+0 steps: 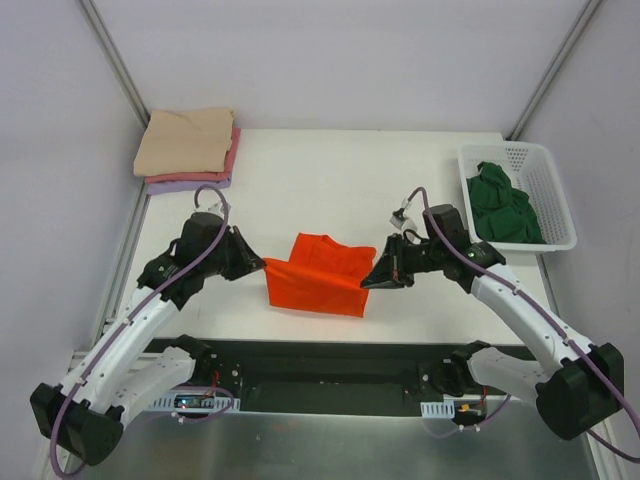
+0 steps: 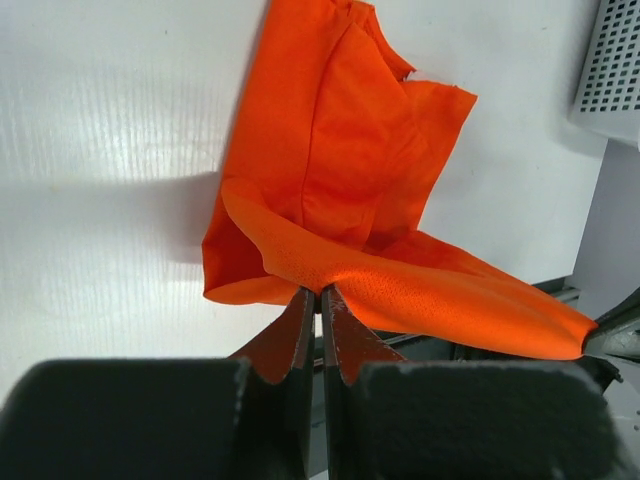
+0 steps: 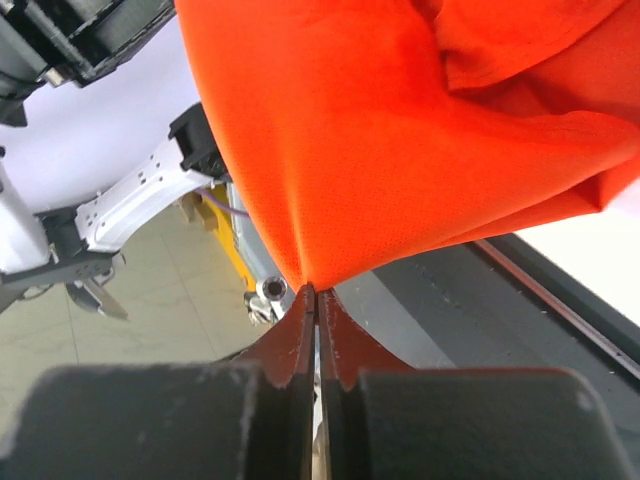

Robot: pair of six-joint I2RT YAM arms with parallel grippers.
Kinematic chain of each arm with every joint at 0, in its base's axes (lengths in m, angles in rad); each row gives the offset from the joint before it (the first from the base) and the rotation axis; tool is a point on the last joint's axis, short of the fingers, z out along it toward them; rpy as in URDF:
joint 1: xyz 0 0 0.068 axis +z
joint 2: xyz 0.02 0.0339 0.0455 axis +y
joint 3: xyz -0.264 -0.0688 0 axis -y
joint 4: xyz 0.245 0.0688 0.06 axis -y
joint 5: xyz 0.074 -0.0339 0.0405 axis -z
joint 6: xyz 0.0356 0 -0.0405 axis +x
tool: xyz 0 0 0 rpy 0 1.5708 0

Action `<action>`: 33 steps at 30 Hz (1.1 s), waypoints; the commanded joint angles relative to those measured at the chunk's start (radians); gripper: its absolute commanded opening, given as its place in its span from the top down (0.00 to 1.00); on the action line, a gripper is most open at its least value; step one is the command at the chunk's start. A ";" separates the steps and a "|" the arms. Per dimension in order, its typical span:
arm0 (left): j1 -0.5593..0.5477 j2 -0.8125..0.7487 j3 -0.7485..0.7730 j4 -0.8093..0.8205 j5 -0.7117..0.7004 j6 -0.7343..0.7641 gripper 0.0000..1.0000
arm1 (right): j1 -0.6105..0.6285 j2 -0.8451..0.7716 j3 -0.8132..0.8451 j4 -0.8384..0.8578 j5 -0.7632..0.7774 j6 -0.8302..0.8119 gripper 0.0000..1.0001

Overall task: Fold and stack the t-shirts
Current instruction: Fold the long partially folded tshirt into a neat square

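The bright orange t-shirt [image 1: 318,272] hangs stretched between my two grippers over the near middle of the table. My left gripper [image 1: 262,264] is shut on its left corner, which also shows in the left wrist view [image 2: 330,200]. My right gripper [image 1: 368,281] is shut on its right corner; the cloth [image 3: 400,130] hangs from the closed jaws. The far part of the shirt lies on the table. A dark green t-shirt [image 1: 503,204] lies crumpled in the white mesh basket [image 1: 549,190]. Beige [image 1: 186,140], pink [image 1: 234,150] and lavender [image 1: 185,184] shirts are folded in a stack at the far left.
The white table [image 1: 330,170] ends at a black rail [image 1: 330,360] along the near edge, between the arm bases. The basket stands at the right edge. Grey walls and frame posts enclose the back and sides.
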 commanded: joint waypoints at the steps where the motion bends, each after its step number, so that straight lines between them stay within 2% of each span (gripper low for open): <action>1: -0.004 0.090 0.093 0.067 -0.076 0.036 1.00 | -0.053 0.003 0.033 -0.016 0.060 -0.045 1.00; 7: -0.004 0.248 0.188 0.108 -0.148 0.071 1.00 | -0.116 0.071 0.076 -0.009 0.120 -0.090 1.00; 21: -0.004 0.677 0.447 0.161 -0.149 0.172 1.00 | -0.241 0.224 0.062 0.054 0.196 -0.138 1.00; 33: -0.004 1.013 0.645 0.161 -0.070 0.241 1.00 | -0.289 0.376 0.025 0.155 0.304 -0.122 1.00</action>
